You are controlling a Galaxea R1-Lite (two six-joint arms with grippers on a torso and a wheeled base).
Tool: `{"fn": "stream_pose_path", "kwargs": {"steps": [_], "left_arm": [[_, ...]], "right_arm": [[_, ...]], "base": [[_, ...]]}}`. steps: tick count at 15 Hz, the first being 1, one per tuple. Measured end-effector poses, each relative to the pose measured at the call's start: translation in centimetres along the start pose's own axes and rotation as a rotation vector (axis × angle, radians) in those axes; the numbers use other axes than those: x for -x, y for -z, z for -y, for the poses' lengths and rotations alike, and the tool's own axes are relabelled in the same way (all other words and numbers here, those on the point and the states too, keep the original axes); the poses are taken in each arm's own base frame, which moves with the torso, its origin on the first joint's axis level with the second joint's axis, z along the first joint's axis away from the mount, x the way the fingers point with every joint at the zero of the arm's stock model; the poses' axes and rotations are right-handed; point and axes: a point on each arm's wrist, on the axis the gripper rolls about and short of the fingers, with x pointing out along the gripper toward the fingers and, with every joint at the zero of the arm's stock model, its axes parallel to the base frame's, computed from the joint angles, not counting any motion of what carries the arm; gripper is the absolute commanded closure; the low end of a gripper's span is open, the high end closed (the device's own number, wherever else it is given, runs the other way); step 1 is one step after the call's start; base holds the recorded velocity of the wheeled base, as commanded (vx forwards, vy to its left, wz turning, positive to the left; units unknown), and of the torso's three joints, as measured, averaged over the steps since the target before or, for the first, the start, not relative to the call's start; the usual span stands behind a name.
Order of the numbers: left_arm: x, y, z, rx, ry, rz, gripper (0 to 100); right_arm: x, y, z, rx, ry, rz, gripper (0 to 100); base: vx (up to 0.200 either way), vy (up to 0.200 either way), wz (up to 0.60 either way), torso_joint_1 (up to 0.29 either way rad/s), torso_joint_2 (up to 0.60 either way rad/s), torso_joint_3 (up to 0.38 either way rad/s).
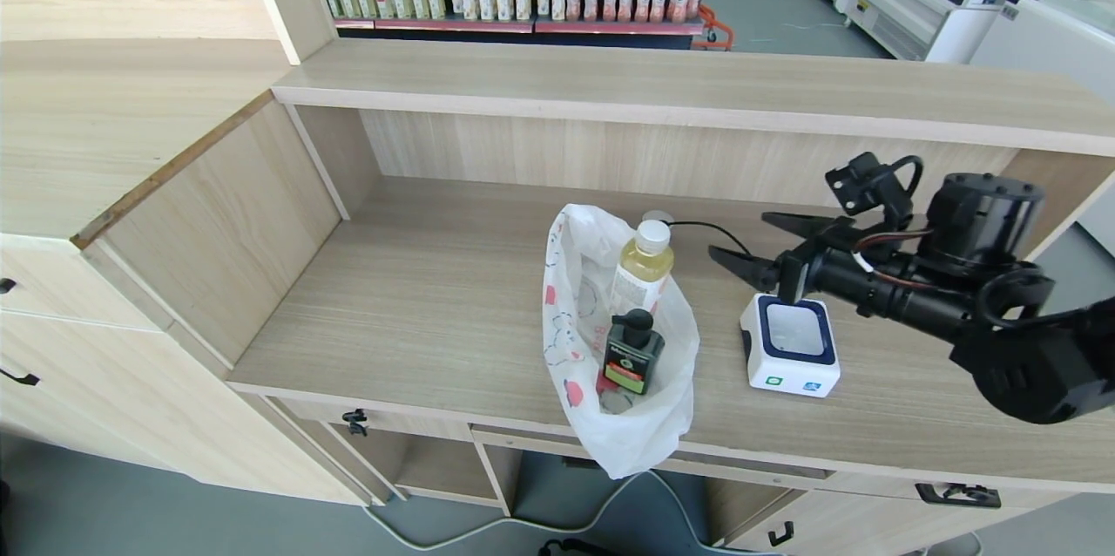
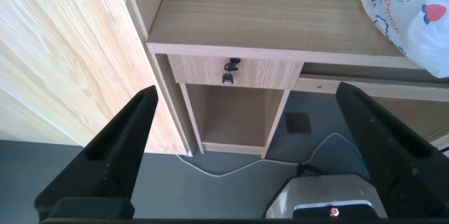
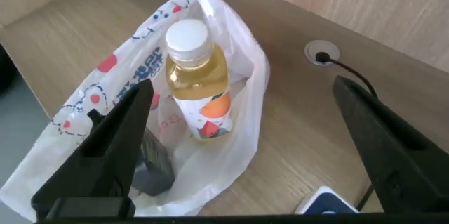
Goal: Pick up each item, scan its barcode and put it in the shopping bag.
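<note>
Tea bottle (image 1: 643, 273) and pump bottle (image 1: 633, 353) stand inside the shopping bag (image 1: 564, 338); my right tool (image 1: 739, 235) and left tool (image 2: 247, 92) gape empty; I judge bagging done.

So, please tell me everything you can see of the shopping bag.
The shopping bag is thin white plastic with red and grey cartoon prints. It stands open on the wooden counter, its lower part hanging over the front edge. Inside stand a yellow drink bottle with a white cap and a dark pump bottle.
</note>
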Motion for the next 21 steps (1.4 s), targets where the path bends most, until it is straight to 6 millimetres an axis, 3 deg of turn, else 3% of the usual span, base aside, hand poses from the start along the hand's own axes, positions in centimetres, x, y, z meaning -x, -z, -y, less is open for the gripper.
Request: {"fn": "stream_pose_path", "kwargs": {"steps": [4,8,12,17,21], "left_arm": [[0.0,0.0,0.0,0.0,0.0,0.0,0],[0.0,0.0,0.0,0.0,0.0,0.0,0],[0.0,0.0,0.0,0.0,0.0,0.0,0],[0.0,0.0,0.0,0.0,0.0,0.0,0],[0.0,0.0,0.0,0.0,0.0,0.0,0]], "right_arm": [[7.7,-1.9,-2.3,-0.055,0.166,-0.027,0],[15.0,-1.3,-4.6,-0.203,0.393,-0.279,0],[21.6,-0.7,-7.6,-0.2,0.589,-0.32,0],[26.9,3.2,-11.4,-0.138,0.669,-0.253,0],[29.5,6.1,-13.8,-0.122,0.668,-0.172,0]], "base": [[0.0,0.0,0.0,0.0,0.0,0.0],[0.0,0.0,0.0,0.0,0.0,0.0],[0.0,0.0,0.0,0.0,0.0,0.0],[0.0,0.0,0.0,0.0,0.0,0.0],[0.0,0.0,0.0,0.0,0.0,0.0]]}}
